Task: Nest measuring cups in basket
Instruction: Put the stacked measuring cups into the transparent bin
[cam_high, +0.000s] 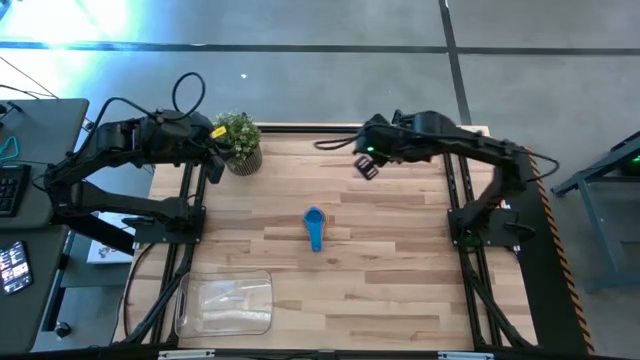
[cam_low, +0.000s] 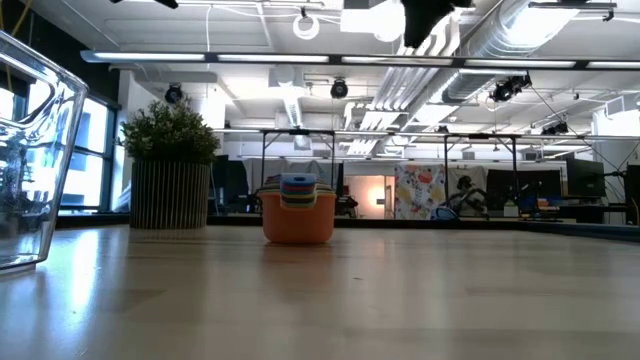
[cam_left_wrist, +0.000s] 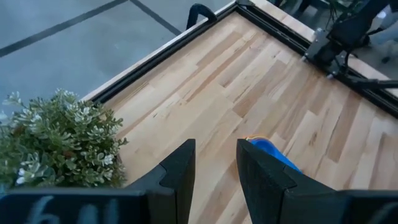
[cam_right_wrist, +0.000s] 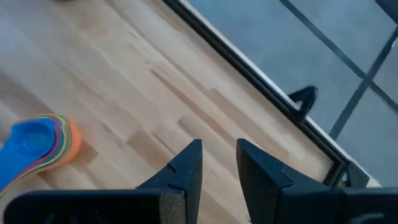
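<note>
With both grippers, left (cam_left_wrist: 214, 171) and right (cam_right_wrist: 219, 171), slightly parted and empty, I am not carrying the nested cups (cam_high: 315, 226) to the basket (cam_high: 224, 304).

The right gripper (cam_right_wrist: 217, 163) hangs above bare wooden table (cam_right_wrist: 143, 81), its two dark fingers slightly apart with nothing between them. The measuring cups (cam_right_wrist: 43, 144) sit stacked together, light blue innermost and orange outermost, well apart from the fingers.
</note>
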